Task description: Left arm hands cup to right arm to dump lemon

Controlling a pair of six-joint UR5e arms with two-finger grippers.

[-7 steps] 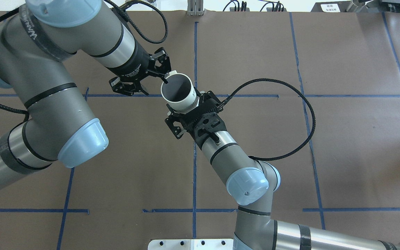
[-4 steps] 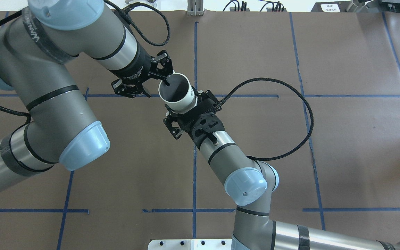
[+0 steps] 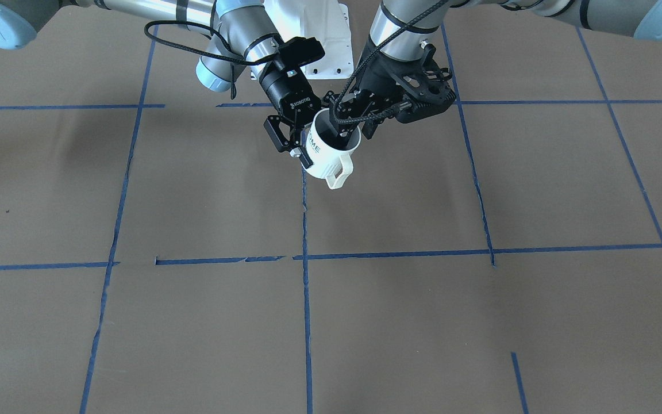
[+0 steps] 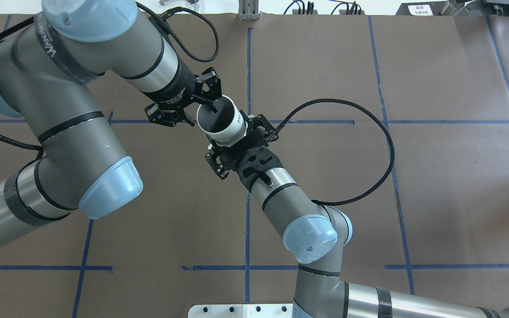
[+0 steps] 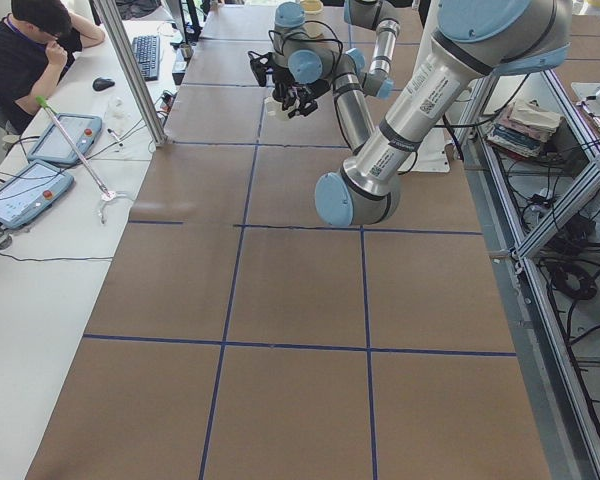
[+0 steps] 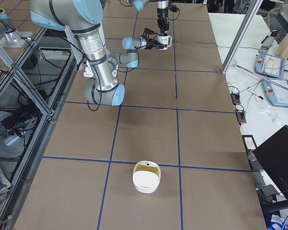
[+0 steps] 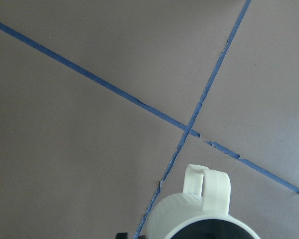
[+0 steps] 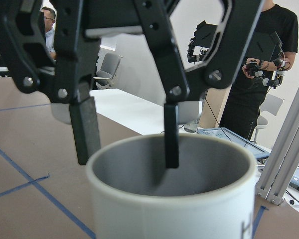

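The white smooth cup [image 4: 237, 126] hangs tilted in the air over the table's middle, with its handle [image 3: 339, 172] pointing down and away from the robot. My right gripper [image 4: 230, 134] is shut on the cup's body from the side. My left gripper [image 4: 201, 112] stands open across the rim. In the right wrist view one finger [image 8: 172, 134] of the left gripper reaches inside the cup [image 8: 179, 199] and the other finger [image 8: 84, 132] stays outside, with a wide gap between them. No lemon shows, since the cup's bottom is hidden. The left wrist view catches mostly the taped tabletop, with the cup [image 7: 199, 209] and its handle at the bottom.
A white bowl-like container [image 6: 146, 176] with a yellowish inside sits near the table's end on my right. Blue tape lines [image 4: 248, 66] grid the brown tabletop. Operators and tablets [image 5: 25, 190] are at a side desk beyond the table's far edge.
My right arm has carried the cup a little to the left, toward the left gripper. The left gripper's inner finger now sits further inside the cup's mouth.
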